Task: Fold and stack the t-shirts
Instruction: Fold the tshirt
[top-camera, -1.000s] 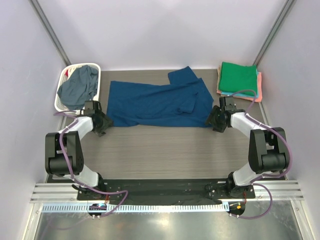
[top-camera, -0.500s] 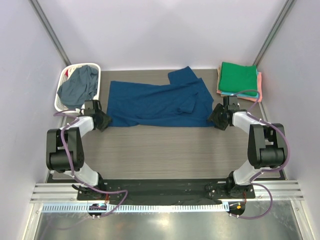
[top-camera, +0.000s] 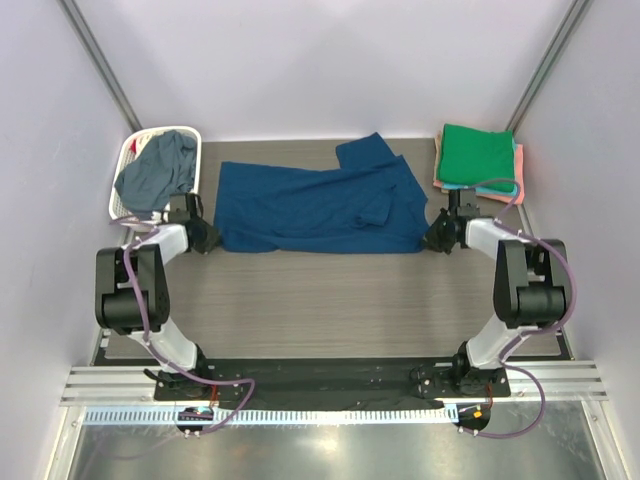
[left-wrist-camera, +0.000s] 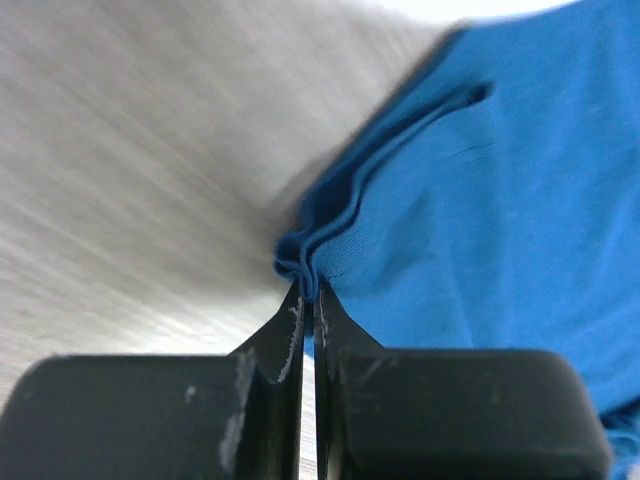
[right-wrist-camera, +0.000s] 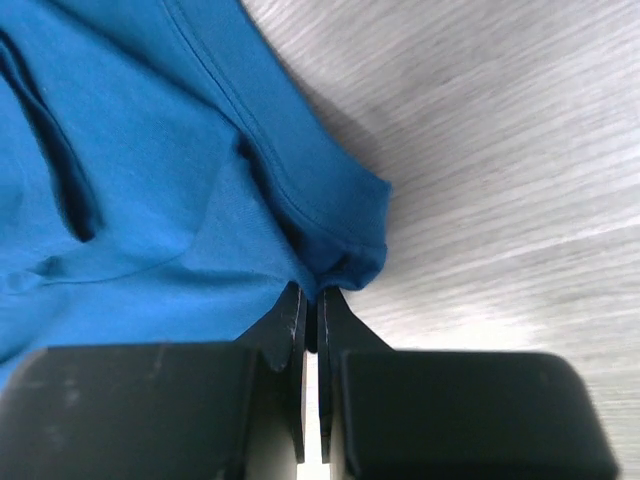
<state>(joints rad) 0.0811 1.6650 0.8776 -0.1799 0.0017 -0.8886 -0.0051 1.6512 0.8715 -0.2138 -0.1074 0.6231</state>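
Note:
A dark blue t-shirt (top-camera: 315, 205) lies spread across the back half of the table, one sleeve pointing to the far right. At its near left corner my left gripper (top-camera: 207, 238) is shut on the bunched hem (left-wrist-camera: 300, 262). My right gripper (top-camera: 430, 240) is shut on the near right corner (right-wrist-camera: 345, 262), with the cloth pinched between the fingertips. A slate grey-blue t-shirt (top-camera: 158, 172) is heaped in the white basket (top-camera: 128, 155). Folded shirts are stacked at the far right, a green one (top-camera: 478, 155) on top, teal and coral edges (top-camera: 514, 188) showing beneath.
The white slotted basket stands at the far left corner against the wall. Grey walls close in both sides and the back. Bare wood-grain tabletop (top-camera: 320, 300) stretches between the shirt and the arm bases.
Both grippers slid away from me to the shirt's two near corners and closed on the cloth. The shirt itself has barely shifted.

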